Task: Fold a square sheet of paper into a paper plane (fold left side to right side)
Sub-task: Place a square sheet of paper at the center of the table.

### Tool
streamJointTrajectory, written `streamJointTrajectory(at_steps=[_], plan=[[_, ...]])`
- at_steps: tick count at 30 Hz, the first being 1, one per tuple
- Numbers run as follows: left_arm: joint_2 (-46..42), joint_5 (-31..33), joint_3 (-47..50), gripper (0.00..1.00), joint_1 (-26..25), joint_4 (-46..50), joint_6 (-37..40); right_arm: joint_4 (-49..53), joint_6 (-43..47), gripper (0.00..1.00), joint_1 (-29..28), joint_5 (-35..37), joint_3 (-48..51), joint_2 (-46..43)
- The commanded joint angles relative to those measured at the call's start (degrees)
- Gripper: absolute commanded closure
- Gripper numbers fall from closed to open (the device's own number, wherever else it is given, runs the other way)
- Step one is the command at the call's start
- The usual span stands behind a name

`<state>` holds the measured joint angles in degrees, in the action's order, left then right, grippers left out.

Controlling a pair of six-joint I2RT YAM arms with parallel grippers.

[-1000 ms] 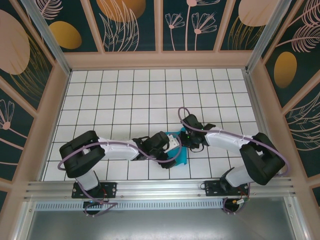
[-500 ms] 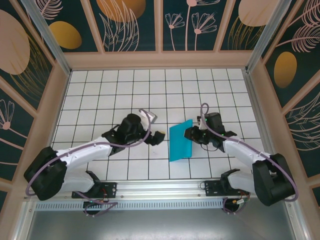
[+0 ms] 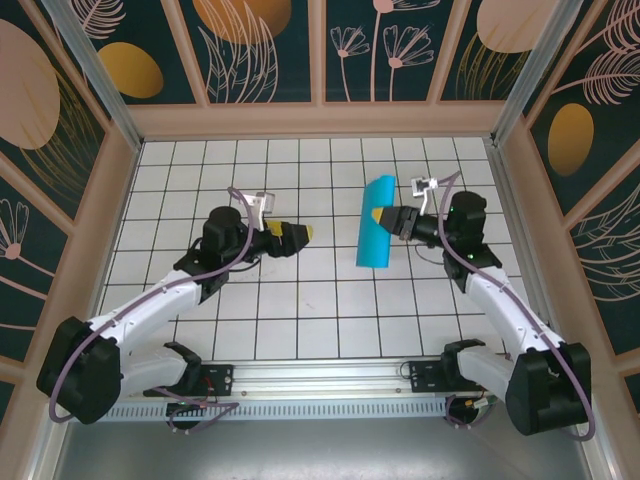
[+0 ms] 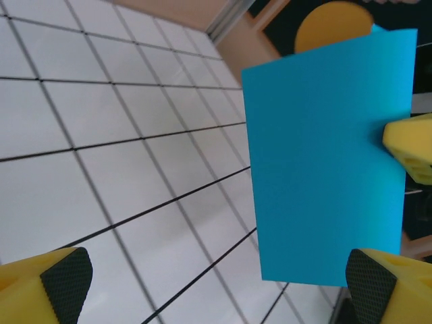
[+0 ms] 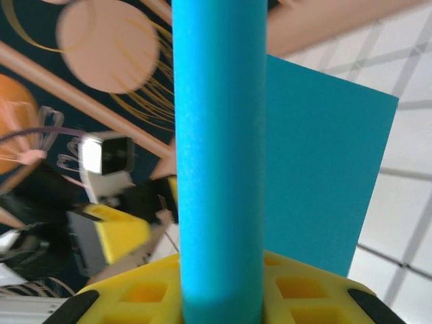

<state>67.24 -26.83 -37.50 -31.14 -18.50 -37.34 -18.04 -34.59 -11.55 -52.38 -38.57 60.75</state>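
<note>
The cyan-blue sheet of paper [image 3: 376,224] is folded in half into a tall narrow strip. My right gripper [image 3: 393,220] is shut on its right edge and holds it above the table. In the right wrist view the rounded folded edge of the paper [image 5: 219,155] rises straight from between the yellow fingers [image 5: 304,287]. My left gripper [image 3: 292,238] stands open to the paper's left and is apart from it. In the left wrist view the paper [image 4: 324,162] hangs ahead, with the right gripper's yellow finger [image 4: 409,145] at its edge. My left gripper [image 4: 216,283] has nothing between its pads.
The white grid table [image 3: 300,170] is walled by wooden frames with dark floral panels [image 3: 260,45] at the back and sides. A metal rail [image 3: 320,375] runs along the near edge by the arm bases.
My right gripper has lifted the folded paper off the table and carried it toward the far right. My left arm has drawn back to the left, away from the paper.
</note>
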Motion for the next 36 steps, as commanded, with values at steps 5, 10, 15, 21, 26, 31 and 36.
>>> streamJointTrajectory(at_steps=[5, 10, 15, 21, 26, 31, 36], plan=[[-0.9, -10.9, -5.6, 0.01, 0.5, -14.5, -9.4, -12.7, -8.3, 0.75, -0.1, -9.5, -10.7, 2.2], [0.9, -15.2, -8.6, 0.02, 0.5, -18.9, -11.4, -12.6, -9.3, 0.76, -2.5, -11.0, -15.6, 3.5], [3.6, -19.1, -10.4, 0.02, 0.5, -23.8, -13.8, -11.5, -8.7, 0.76, -6.4, -10.3, -18.1, 4.2], [6.0, -21.0, -10.8, 0.02, 0.5, -27.1, -16.3, -12.2, -9.2, 0.76, -9.1, -9.6, -19.3, 5.0], [6.1, -21.2, -10.4, 0.02, 0.5, -28.1, -16.7, -12.6, -9.6, 0.76, -9.5, -9.4, -19.7, 5.0], [5.9, -22.9, -10.4, 0.27, 0.4, -31.3, -18.8, -10.0, -8.4, 0.76, -9.5, -8.1, -19.5, 5.1], [5.3, -21.3, -10.6, 0.73, 0.4, -27.2, -17.7, -3.0, -5.0, 0.75, -8.3, -5.8, -19.2, 4.6]])
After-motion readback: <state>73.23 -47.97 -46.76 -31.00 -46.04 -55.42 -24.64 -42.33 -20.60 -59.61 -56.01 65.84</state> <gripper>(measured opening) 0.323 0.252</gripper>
